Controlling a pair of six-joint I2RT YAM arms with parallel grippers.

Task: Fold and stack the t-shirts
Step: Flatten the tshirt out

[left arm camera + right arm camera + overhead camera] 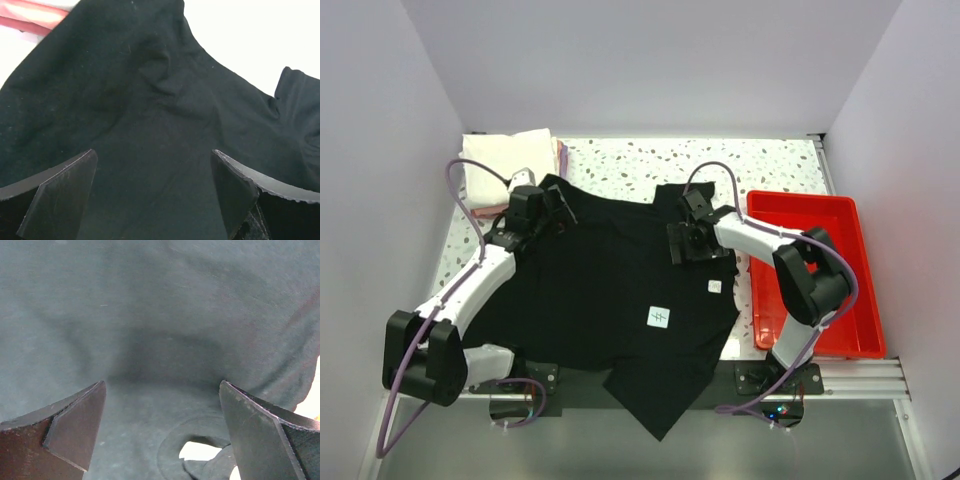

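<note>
A large black t-shirt (610,290) lies spread and rumpled over the middle of the table, one sleeve hanging over the near edge, with a white label (659,316) on it. Folded t-shirts (510,160), white on top with pink at the edge, are stacked at the back left. My left gripper (552,205) hovers open over the shirt's back left part, with only black cloth (150,100) between its fingers (65,190). My right gripper (682,245) stands open over the shirt's back right part. Under it the cloth (160,305) curls into a small loop.
A red plastic tray (815,270) sits along the right side of the table, beside the right arm. The speckled tabletop (650,160) shows behind the shirt. White walls close in the back and both sides. The folded stack's pink edge (30,15) lies just past the left gripper.
</note>
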